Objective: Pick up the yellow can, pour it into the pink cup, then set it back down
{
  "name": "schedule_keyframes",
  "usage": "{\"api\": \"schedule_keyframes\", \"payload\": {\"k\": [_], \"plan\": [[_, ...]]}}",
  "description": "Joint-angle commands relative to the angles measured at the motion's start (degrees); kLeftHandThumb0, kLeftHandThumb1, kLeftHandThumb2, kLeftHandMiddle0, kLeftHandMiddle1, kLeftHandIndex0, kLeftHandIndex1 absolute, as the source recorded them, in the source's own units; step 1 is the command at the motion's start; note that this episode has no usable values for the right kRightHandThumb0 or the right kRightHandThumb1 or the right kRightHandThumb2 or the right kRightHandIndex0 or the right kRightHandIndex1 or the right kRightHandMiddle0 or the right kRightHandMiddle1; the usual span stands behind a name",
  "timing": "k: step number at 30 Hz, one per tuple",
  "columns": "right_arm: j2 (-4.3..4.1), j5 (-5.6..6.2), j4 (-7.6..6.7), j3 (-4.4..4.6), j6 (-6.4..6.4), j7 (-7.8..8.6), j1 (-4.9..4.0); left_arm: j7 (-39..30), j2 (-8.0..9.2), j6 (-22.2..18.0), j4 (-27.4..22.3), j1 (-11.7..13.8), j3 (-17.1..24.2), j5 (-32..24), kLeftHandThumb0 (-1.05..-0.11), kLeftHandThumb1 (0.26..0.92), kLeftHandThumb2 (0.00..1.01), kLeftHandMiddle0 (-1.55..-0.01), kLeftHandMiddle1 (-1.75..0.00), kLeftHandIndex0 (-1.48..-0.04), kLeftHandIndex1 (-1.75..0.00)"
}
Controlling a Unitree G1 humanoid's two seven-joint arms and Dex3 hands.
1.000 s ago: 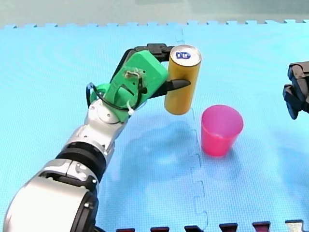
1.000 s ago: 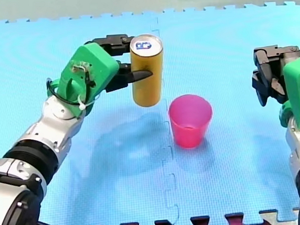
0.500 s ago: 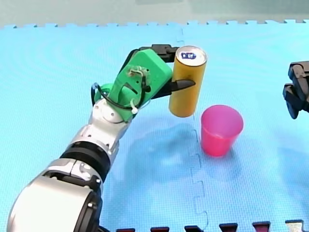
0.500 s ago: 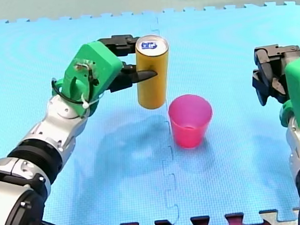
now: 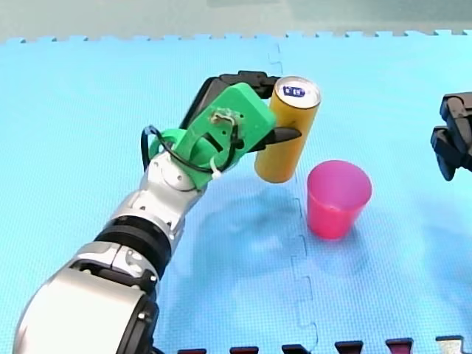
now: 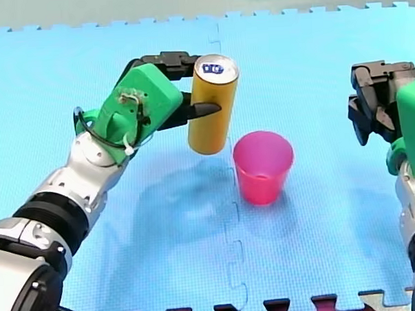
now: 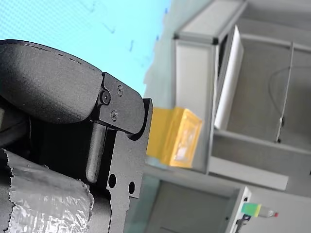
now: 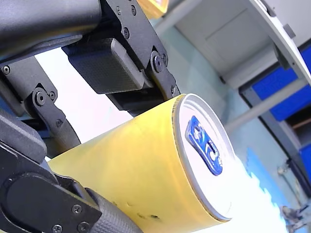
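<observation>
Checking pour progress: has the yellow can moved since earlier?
Yes. Left hand tilted the yellow can, top toward the pink cup; right hand at right edge.

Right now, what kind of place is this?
Probably a robot test lab: a blue foam puzzle mat, metal-frame shelving, and props: a yellow can in the left hand, raised beside a pink cup. The right hand hovers at the right.
</observation>
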Motion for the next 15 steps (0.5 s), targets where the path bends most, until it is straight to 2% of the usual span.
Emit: {"api": "schedule_keyframes", "payload": {"k": [1,5,9,15], "plan": [[-0.19,-0.11,-0.18,0.10,-0.33,-0.29,0.08,1.0,0.18,0.0,0.1,-0.7,-0.6,0.5,-0.367,0.776,0.00,-1.37,0.00,-1.18,0.00],[-0.10,-0.16,-0.26,0.22,-0.34,-0.57,0.17,5.4,0.50,-0.4,0.0,-0.6,-4.1,4.4,-0.374,0.774,0.00,-1.37,0.00,-1.18,0.00],[-0.07,-0.16,-0.35,0.30,-0.34,-0.74,0.24,10.4,1.22,0.0,0.0,-0.6,-8.3,9.4,-0.422,0.778,0.00,-1.35,0.00,-1.14,0.00],[-0.34,-0.62,-0.44,0.70,-0.27,-1.56,0.41,14.7,2.06,-0.9,0.0,-0.5,-12.1,13.4,-0.452,0.804,0.01,-1.33,0.00,-1.12,0.00]]}}
